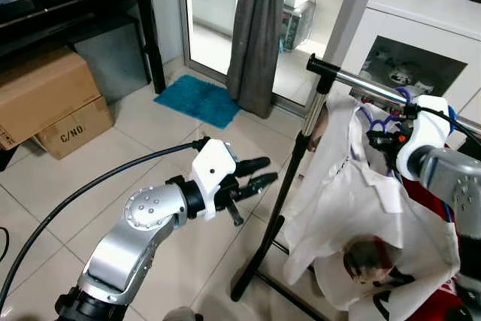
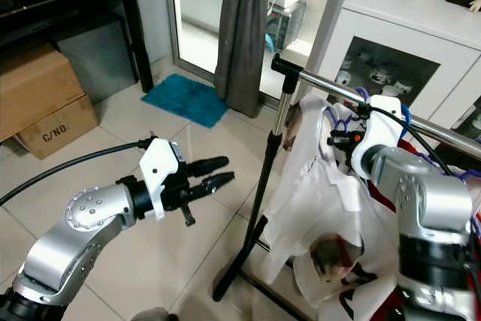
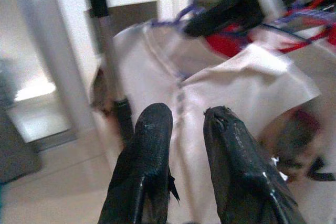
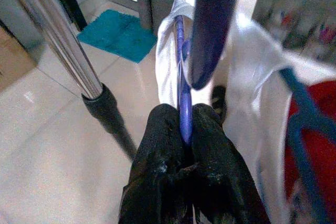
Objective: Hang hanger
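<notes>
Right gripper (image 4: 184, 124) is pinching the purple hanger (image 4: 182, 77) with the white shirt (image 1: 338, 186), just under the rail (image 1: 361, 84). Left gripper (image 1: 259, 173) hovers beside the rack, fingers slightly apart, holding nothing.

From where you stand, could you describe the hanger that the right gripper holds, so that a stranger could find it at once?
Look for the chrome clothes rail on its black stand, in front of the white cabinet. Just under the rail's left end hangs a white shirt, and the right gripper is shut on the purple hanger at its collar. Unlike the blue hanger beside it, which carries a red garment, it is thin purple wire.
</notes>
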You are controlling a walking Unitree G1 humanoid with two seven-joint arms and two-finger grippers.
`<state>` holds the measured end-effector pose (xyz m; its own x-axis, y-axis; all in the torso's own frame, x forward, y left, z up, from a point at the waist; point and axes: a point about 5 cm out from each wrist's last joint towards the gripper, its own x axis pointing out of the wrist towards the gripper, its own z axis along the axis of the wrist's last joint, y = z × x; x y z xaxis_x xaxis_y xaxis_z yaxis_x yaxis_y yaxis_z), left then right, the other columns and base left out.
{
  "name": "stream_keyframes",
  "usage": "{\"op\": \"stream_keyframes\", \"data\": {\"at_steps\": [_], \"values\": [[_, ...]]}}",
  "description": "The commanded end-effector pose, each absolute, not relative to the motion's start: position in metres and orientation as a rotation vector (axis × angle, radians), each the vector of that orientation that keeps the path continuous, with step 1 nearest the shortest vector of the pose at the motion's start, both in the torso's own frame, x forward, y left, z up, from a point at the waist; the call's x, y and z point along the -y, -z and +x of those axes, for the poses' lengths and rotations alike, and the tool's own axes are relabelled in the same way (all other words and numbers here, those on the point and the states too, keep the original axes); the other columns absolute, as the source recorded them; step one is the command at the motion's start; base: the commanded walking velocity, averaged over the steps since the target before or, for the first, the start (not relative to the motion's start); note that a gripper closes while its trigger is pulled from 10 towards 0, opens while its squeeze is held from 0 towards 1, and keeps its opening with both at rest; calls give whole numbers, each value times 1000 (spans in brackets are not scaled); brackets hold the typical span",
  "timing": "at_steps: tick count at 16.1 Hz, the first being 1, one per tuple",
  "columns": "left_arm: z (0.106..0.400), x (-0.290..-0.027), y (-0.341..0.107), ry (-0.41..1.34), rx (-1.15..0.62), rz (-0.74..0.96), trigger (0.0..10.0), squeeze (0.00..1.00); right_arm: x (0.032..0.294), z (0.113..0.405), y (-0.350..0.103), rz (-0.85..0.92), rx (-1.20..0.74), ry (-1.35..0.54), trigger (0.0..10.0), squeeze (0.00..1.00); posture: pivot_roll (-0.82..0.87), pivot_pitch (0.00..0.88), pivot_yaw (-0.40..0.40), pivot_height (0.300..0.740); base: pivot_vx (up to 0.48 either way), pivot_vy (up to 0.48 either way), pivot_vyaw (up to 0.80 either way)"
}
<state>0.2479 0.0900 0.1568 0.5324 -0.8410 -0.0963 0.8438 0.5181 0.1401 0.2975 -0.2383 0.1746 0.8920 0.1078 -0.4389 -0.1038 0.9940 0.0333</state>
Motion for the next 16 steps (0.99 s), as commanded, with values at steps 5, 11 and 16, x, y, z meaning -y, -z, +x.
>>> {"op": "stream_keyframes", "data": {"at_steps": [5, 11, 16], "values": [[265, -99, -151, 770, -18, 181, 10000, 0, 233, 284, -197, -62, -369, -133, 0, 0, -11, 7, -67, 740, 0, 0, 0], [266, -97, -148, 739, -22, 179, 10000, 0, 210, 260, -164, -91, -460, -207, 0, 0, -19, 16, -65, 740, 0, 0, 0], [266, -96, -146, 738, -32, 181, 10000, 0, 208, 257, -158, -105, -422, -200, 0, 0, -18, 10, -65, 740, -100, 0, 0]]}}
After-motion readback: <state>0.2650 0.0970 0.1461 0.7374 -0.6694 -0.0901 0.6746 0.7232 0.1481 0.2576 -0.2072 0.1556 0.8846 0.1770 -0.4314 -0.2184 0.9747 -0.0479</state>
